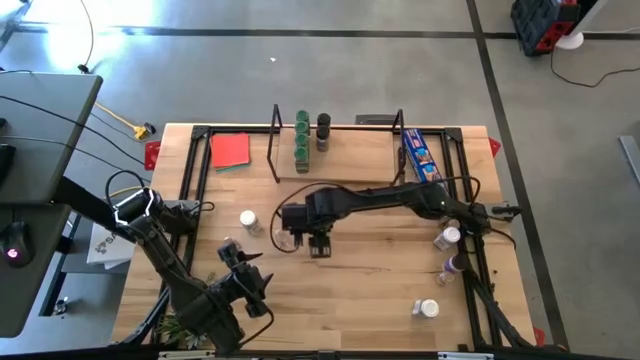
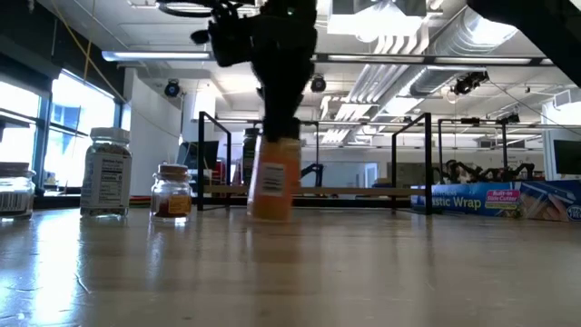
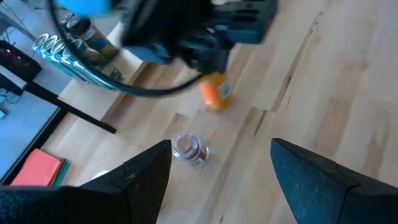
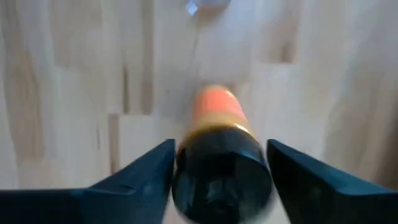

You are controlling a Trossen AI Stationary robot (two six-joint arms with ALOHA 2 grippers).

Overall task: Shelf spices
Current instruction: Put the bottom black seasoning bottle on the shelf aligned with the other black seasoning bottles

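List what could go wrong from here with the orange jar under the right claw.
1. The right claw straddles the black-lidded orange spice jar with its fingers right against the lid on both sides; closing off-centre might tip it over.
2. A clear-lidded jar stands close by on the table; a sideways swing may knock it.
3. The shelf already holds a row of green-lidded jars; a careless placement could topple them.

Standing between the right claw's (image 4: 221,180) spread fingers: orange black-lidded spice jar (image 4: 217,124); sitting well beyond: green-lidded jars (image 1: 301,140) on shelf (image 1: 340,150).
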